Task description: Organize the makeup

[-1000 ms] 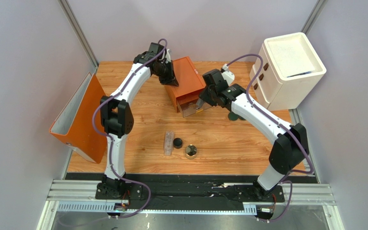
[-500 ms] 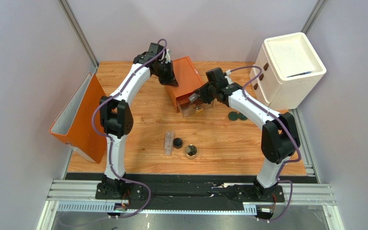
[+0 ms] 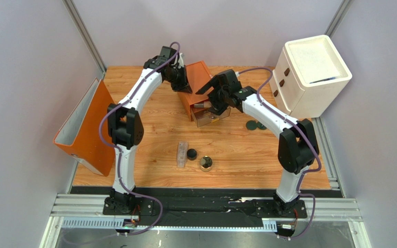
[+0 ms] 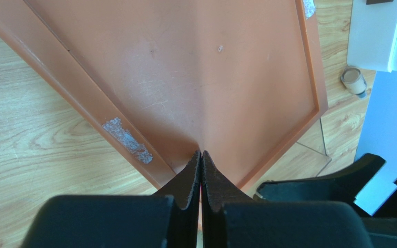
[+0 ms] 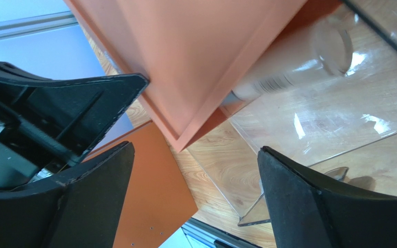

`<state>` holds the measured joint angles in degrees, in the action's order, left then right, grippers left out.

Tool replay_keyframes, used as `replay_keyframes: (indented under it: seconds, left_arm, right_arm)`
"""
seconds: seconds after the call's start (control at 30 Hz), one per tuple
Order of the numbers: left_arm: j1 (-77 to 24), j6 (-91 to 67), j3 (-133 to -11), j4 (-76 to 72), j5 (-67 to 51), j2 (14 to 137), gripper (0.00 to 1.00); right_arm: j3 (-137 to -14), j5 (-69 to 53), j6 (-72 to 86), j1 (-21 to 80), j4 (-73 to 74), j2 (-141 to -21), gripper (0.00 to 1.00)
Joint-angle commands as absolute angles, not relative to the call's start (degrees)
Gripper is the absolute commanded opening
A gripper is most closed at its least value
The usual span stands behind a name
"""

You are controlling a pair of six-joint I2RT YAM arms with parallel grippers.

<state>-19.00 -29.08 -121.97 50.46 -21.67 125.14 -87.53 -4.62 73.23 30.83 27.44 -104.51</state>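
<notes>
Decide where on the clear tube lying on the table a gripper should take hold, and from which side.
From straight above, pinch the clear tube across its narrow width, probably on its near half. It lies flat, running near to far, and the black pot sits close by its right side at mid-length, leaving less finger room there.

The left end effector (image 4: 201,155) is pinched closed, the right end effector (image 5: 195,150) spread wide.

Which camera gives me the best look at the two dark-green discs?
Top external: the dark-green discs lie close together on the table, right of the orange box, unobstructed. Neither wrist view shows them; both face the orange box.
</notes>
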Motion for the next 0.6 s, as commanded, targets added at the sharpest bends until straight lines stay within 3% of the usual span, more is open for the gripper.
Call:
replay_keyframes:
  seconds: [0.0,0.33,0.57]
  left_arm:
    - [-18.54,-27.42,-120.15,55.37,-16.96,126.65,0.00]
    - [-18.54,-27.25,-120.32,55.11,-17.75,127.09,0.00]
    - [-18.54,-26.46,-119.88,55.11,-18.28,126.91,0.00]
  right_arm:
    - [-91.40,-5.37,70.93,31.03,30.93,-103.98,0.95]
    - [-102.30,10.70,53.90,30.94,46.58,-100.90,0.94]
    - [-93.62,16.34,40.26,28.83,50.27,-93.61,0.99]
